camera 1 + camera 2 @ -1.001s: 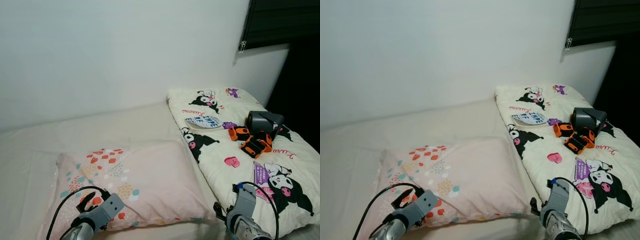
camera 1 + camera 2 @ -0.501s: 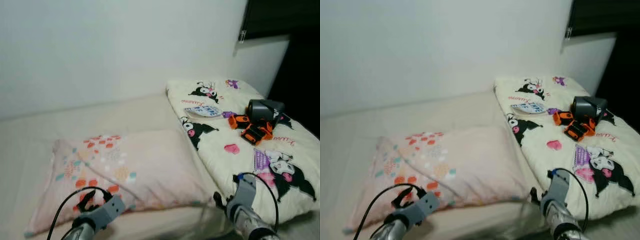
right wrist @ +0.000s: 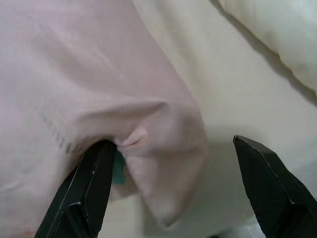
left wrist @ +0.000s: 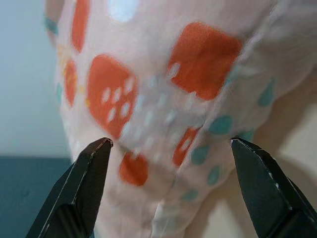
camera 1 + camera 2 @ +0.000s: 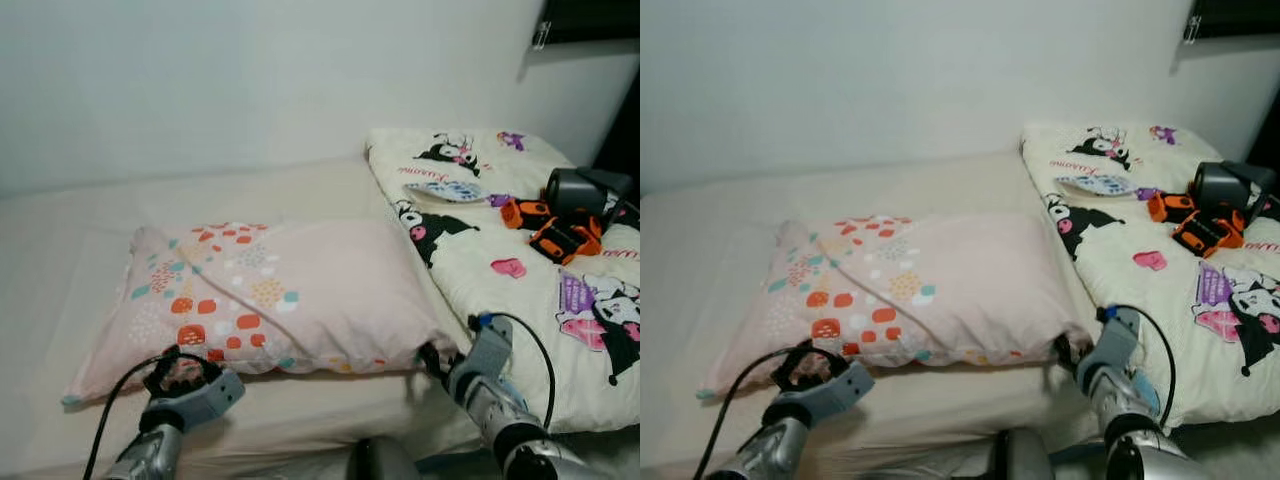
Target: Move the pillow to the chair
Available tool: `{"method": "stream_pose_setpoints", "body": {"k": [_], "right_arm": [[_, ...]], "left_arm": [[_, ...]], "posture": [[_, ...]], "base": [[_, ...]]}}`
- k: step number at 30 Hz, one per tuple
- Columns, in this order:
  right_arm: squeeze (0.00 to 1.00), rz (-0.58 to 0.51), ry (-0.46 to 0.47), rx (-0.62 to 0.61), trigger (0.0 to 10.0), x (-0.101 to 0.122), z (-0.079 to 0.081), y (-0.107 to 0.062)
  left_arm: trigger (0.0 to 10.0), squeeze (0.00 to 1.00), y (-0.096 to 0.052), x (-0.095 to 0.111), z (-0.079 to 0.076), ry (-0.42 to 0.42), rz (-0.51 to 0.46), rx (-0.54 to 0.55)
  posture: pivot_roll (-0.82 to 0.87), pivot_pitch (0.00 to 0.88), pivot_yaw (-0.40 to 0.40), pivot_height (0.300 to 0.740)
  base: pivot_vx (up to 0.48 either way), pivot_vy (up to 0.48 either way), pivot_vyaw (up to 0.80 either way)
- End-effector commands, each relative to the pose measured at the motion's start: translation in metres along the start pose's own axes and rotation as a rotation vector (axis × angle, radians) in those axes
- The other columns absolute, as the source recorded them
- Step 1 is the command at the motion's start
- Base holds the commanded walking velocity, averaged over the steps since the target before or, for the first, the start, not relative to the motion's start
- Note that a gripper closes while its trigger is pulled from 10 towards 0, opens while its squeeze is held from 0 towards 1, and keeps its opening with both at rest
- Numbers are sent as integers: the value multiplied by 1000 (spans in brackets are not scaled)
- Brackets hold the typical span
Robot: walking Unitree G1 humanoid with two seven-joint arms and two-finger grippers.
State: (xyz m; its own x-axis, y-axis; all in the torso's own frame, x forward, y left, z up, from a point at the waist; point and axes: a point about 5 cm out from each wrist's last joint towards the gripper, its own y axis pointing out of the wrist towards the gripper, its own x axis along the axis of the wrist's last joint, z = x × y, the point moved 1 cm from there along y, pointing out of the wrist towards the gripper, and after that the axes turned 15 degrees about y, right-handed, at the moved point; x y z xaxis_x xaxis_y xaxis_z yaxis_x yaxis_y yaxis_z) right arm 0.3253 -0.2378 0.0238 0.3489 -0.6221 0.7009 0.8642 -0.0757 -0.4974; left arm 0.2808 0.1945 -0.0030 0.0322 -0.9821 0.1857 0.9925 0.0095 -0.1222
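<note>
One pink pillow (image 5: 270, 295) with orange and teal spots lies flat on the bed (image 5: 80, 225), with two end effectors at its near edge. The left end effector (image 4: 171, 198) is spread wide just short of the pillow's near left corner, gripping nothing. The right end effector (image 3: 171, 193) is also wide open, with the pillow's near right corner between its fingers. Beyond the right end effector, one cartoon-print quilt (image 5: 470, 260) carries two orange toys (image 5: 550, 228) and one grey object (image 5: 580, 190). The wrist views show the fabric close up.
</note>
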Motion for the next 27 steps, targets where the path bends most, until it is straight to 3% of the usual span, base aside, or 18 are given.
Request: {"method": "stream_pose_setpoints", "body": {"k": [1,4,8,16,20,27], "right_arm": [[0,-33,-6,25,10000,10,11,3],[0,-32,-12,17,10000,11,12,3],[0,-28,-23,-7,10000,10,12,3],[0,-29,13,37,10000,10,21,5],[0,-19,-2,44,10000,9,23,5],[0,-28,-7,42,10000,11,23,5]], "left_arm": [[10000,0,1,8,-1,28,-49,-12],[10000,0,0,12,-4,28,-70,-23],[10000,0,-6,10,-10,87,-96,-45],[10000,0,2,0,5,106,-26,69],[10000,0,15,23,14,98,-67,115],[10000,0,10,36,-4,180,-137,-6]], "posture": [[-156,20,20,556],[-156,20,20,556],[-157,31,18,556],[-165,38,19,556],[-196,57,13,556],[-231,91,37,556]], "base": [[0,0,0],[0,0,0],[0,0,0],[0,0,0],[0,0,0],[0,0,0]]}}
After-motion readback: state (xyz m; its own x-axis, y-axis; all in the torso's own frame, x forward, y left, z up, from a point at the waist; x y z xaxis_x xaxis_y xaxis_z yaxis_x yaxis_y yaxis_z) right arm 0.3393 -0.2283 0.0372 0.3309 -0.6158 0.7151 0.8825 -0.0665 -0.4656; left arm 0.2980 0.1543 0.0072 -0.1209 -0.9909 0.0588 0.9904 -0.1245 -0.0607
